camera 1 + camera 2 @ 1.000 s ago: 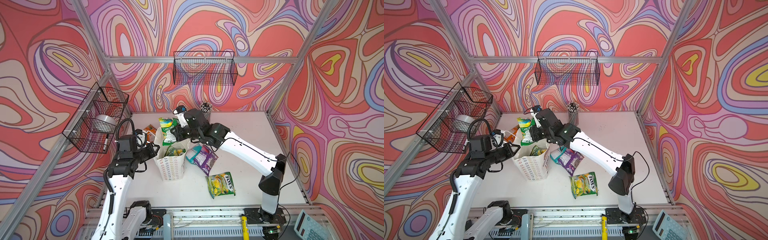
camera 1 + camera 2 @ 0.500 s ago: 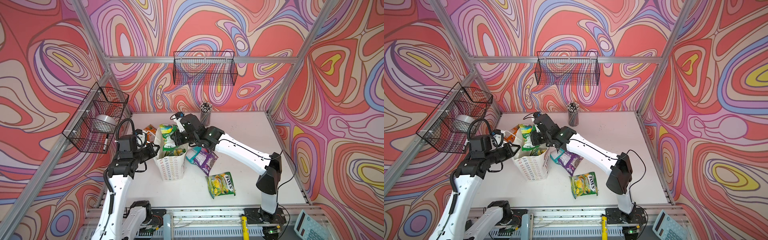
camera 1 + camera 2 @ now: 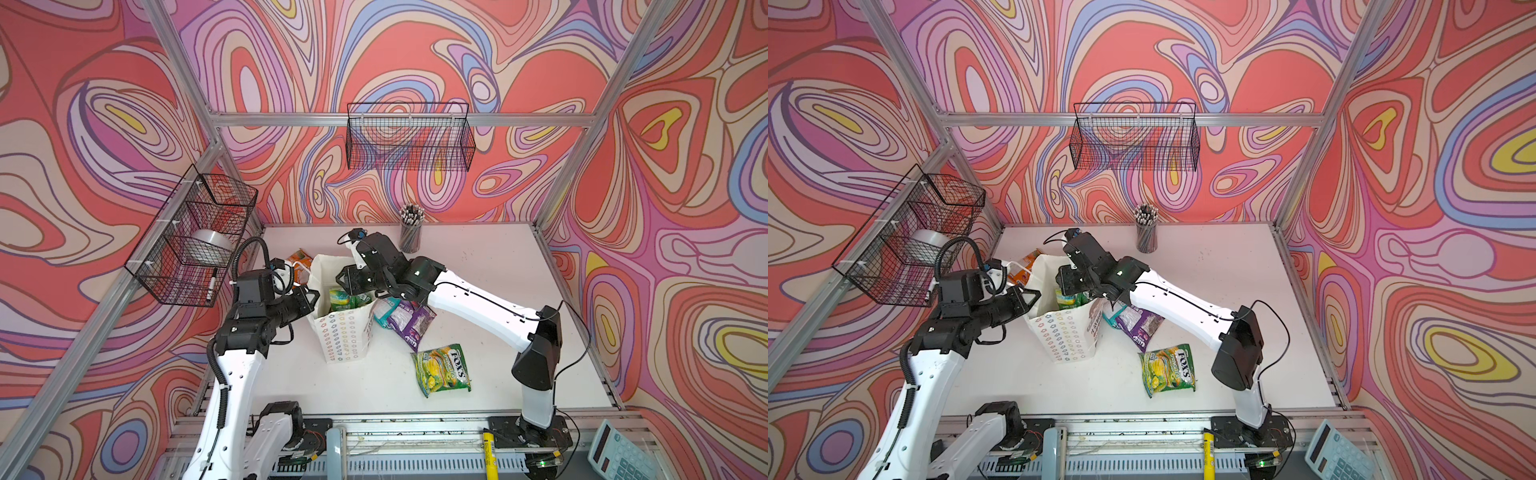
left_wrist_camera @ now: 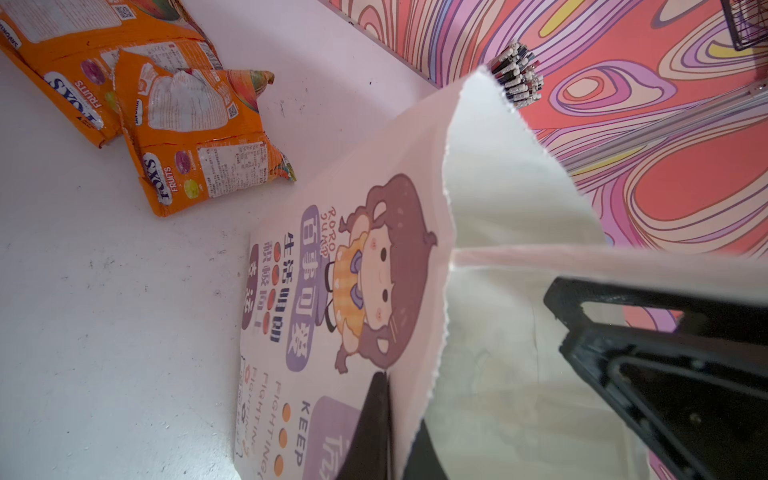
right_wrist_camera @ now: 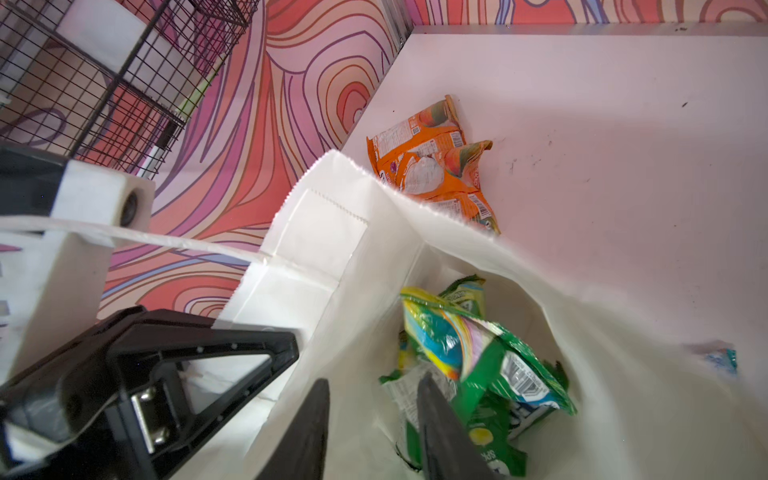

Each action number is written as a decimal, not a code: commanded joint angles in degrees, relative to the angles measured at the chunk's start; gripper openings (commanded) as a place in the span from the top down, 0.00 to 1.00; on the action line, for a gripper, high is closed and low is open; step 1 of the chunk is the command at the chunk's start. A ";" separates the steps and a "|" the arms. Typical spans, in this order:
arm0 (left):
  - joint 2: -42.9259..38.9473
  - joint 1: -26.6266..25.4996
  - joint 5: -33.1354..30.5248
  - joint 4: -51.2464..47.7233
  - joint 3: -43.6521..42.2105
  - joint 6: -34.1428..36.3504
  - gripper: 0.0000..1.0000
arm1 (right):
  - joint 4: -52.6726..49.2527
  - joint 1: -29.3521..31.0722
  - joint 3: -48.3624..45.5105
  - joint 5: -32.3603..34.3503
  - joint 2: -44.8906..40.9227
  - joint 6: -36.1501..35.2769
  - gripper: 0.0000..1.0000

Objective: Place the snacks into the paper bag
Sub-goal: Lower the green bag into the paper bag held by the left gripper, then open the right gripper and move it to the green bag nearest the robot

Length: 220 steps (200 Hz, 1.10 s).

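The white paper bag stands upright mid-table with its mouth open. My left gripper is shut on the bag's left rim, pinching the printed wall. Over the bag's mouth my right gripper is open and holds nothing. Green snacks lie inside the bag just below it. Two orange pouches lie behind the bag. A teal pouch and a purple pouch lie right of it. A green FOX'S pouch lies nearer the front.
A mesh pencil cup stands at the back wall. Wire baskets hang on the back wall and the left wall. A calculator lies off the table's front right corner.
My right gripper came down over the bag's mouth with a green pouch and opened. The pouch now lies inside the bag. The left arm has not moved.
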 commanded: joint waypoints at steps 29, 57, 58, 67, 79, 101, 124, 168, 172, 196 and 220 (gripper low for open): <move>-0.20 0.34 0.62 1.48 -0.28 -0.02 1.00 | 0.47 0.85 0.06 0.91 -1.66 -1.46 0.57; -0.03 0.40 0.68 1.47 -0.23 -0.02 1.00 | 0.12 0.96 1.77 -0.07 -2.33 -3.24 0.50; 0.02 0.40 0.71 1.43 -0.25 -0.02 1.00 | 0.12 0.99 1.80 -0.04 -2.35 -3.37 0.49; -0.03 0.40 0.73 1.44 -0.21 0.05 1.00 | -0.20 0.96 2.55 -0.03 -2.61 -4.34 0.46; -0.11 0.40 0.39 1.48 -0.35 -0.02 1.00 | -0.69 1.00 3.79 0.15 -3.03 -5.53 0.41; 0.14 0.40 0.45 1.33 -0.23 0.03 1.00 | -2.13 0.98 6.01 1.18 -4.00 -7.56 0.25; -0.02 0.40 0.33 1.37 -0.27 0.12 1.00 | -2.52 1.02 6.01 3.11 -5.86 -9.18 0.05; 0.28 0.36 0.44 1.17 -0.19 0.09 1.00 | -4.75 1.02 4.93 7.38 -10.78 -12.23 0.02; 0.24 0.40 0.38 1.24 -0.27 0.11 1.00 | -5.06 1.00 4.79 8.06 -11.30 -12.48 0.02; 0.40 0.40 0.51 1.26 -0.28 0.03 1.00 | -6.39 0.93 3.05 12.92 -14.84 -13.66 0.02; 0.11 0.40 0.43 1.40 -0.33 0.03 1.00 | -7.67 0.80 0.46 18.75 -18.97 -14.08 0.02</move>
